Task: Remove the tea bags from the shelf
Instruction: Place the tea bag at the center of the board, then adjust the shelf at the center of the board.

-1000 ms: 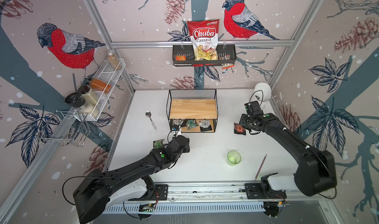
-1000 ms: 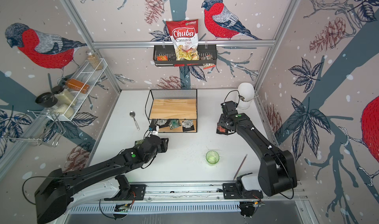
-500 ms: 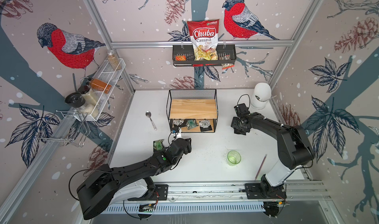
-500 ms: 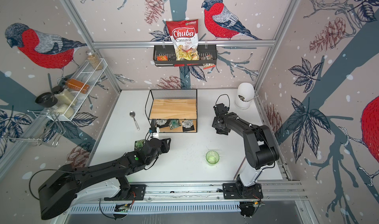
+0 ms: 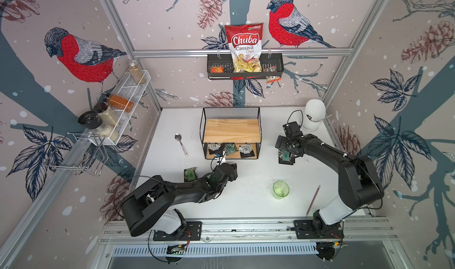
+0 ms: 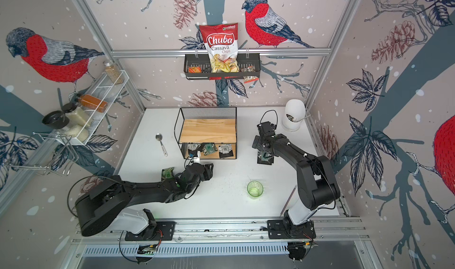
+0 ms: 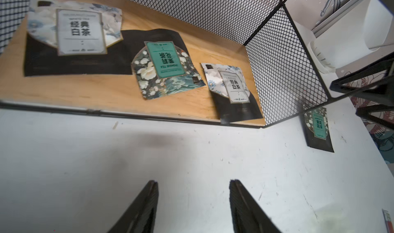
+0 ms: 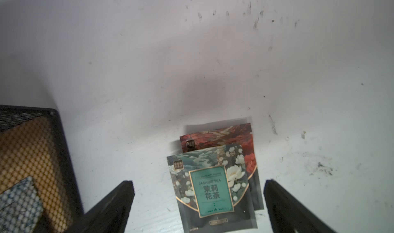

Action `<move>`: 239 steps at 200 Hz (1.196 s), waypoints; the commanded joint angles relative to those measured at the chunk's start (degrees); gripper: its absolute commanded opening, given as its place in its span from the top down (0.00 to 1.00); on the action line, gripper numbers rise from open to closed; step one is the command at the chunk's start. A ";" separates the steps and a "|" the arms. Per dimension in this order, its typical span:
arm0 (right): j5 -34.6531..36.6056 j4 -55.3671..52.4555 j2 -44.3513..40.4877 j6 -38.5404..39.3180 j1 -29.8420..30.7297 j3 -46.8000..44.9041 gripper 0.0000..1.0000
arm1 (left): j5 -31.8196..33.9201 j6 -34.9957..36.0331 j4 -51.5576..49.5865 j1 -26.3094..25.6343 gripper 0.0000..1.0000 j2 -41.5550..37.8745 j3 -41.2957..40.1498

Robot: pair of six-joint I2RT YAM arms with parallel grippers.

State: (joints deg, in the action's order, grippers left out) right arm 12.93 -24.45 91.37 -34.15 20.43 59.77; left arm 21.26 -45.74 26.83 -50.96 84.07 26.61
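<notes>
The shelf [image 5: 231,132] stands mid-table, its top board bare. Three tea bags lie on its lower board: a white one [image 7: 78,32], a teal one [image 7: 164,67] and a white-grey one [image 7: 233,89]. My left gripper [image 7: 193,184] hovers open and empty over the table just in front of that board. A green tea bag [image 5: 190,174] lies on the table beside the left arm. Right of the shelf, a teal tea bag [image 8: 213,189] rests on a red one [image 8: 223,135]. My right gripper [image 8: 198,185] stands wide open over them, fingers apart on either side of the teal bag.
A spoon [image 5: 181,144] lies left of the shelf. A green glass [image 5: 280,189] and a thin stick [image 5: 313,201] sit near the front right. A white holder [image 5: 315,117] stands at the back right corner. A black wall basket [image 5: 275,69] and a white wire rack [image 5: 128,90] hang above.
My right gripper has opened wide, and the teal tea bag now lies on the red one. My left gripper has opened further and edged towards the shelf's lower board.
</notes>
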 commanded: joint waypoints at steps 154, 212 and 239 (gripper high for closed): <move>18.25 -3.43 -8.67 -19.96 40.62 -1.86 0.07 | 0.74 0.42 -14.15 6.65 0.44 -12.01 -2.65; 14.73 4.31 9.13 -13.93 39.28 6.06 0.04 | -3.25 2.73 -18.83 11.51 0.45 -18.81 -4.21; 16.15 5.60 13.74 -10.19 37.36 9.46 0.01 | -5.47 2.89 -20.70 14.74 0.46 -22.51 -6.33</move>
State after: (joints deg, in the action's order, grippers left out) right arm 27.92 -22.24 102.19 -48.66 59.09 66.52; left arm 18.48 -43.90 9.23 -38.06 64.05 21.54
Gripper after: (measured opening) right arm 0.981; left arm 0.544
